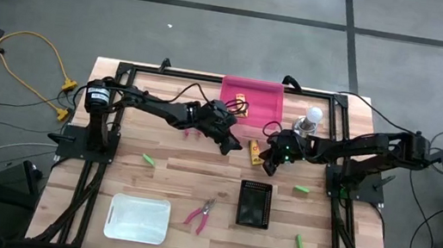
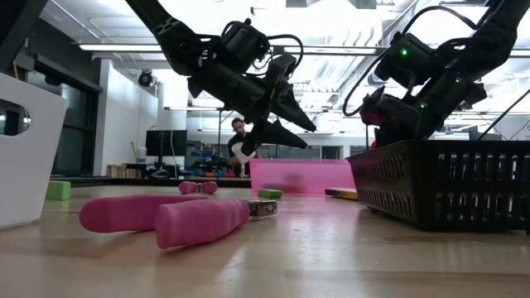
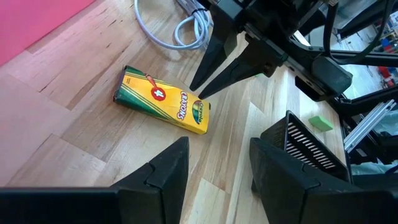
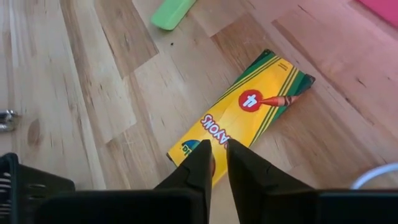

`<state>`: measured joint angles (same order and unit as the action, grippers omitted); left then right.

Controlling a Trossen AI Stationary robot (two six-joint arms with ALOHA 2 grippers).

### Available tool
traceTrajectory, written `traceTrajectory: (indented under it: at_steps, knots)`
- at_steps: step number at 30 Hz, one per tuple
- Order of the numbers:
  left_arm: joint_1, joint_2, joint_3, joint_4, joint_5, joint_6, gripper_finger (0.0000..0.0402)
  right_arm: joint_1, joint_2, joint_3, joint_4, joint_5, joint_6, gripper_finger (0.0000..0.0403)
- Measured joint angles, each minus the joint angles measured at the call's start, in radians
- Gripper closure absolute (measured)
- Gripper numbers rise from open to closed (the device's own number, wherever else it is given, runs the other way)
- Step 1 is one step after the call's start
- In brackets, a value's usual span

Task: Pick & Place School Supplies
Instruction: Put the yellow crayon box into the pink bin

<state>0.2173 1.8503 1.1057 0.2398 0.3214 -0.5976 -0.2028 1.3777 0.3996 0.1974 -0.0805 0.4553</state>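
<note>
A yellow crayon box [image 3: 163,101] lies flat on the table's middle [image 1: 254,151], its printed face up. My right gripper [image 4: 216,163] slants down over the box's near end with a narrow gap between its fingertips. My left gripper [image 3: 217,168] hangs open above the table just left of the box [image 1: 233,146] and holds nothing. Another yellow-orange piece [image 1: 240,103] lies in the pink bin [image 1: 268,113]. Pink pliers [image 1: 200,214] and green blocks [image 1: 148,160] [image 1: 303,188] [image 1: 299,242] lie on the wood. My right gripper's fingertips [image 3: 198,93] stand at the crayon box's end with the Crayola logo [image 4: 189,149], slanting down from the table's right side. Whether they touch the box I cannot tell. The box lies flat on the table.
A black mesh basket [image 1: 253,205] stands near the front, and a white bin [image 1: 137,218] sits at the front left. A white bulb [image 1: 313,120] with a coiled cable [image 3: 180,28] stands behind the box. A person shows in the room beyond the table [image 2: 240,145].
</note>
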Motion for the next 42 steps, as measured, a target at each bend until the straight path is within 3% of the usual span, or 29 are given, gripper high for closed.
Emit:
traceTrajectory:
  at_steps: [17, 32, 42]
  knots:
    - [-0.007, 0.0, 0.0, -0.07, -0.022, 0.02, 0.0237, -0.001, 0.0, 0.0, 0.0, -0.029, 0.259, 0.036]
    - [-0.04, 0.0, 0.0, -0.081, -0.025, -0.089, 0.0237, -0.056, 0.0, 0.0, 0.0, -0.008, 0.197, 0.0358]
    - [-0.041, 0.0, 0.0, -0.064, -0.005, -0.095, 0.0237, -0.082, 0.0, 0.0, -0.008, -0.099, 0.172, 0.0291]
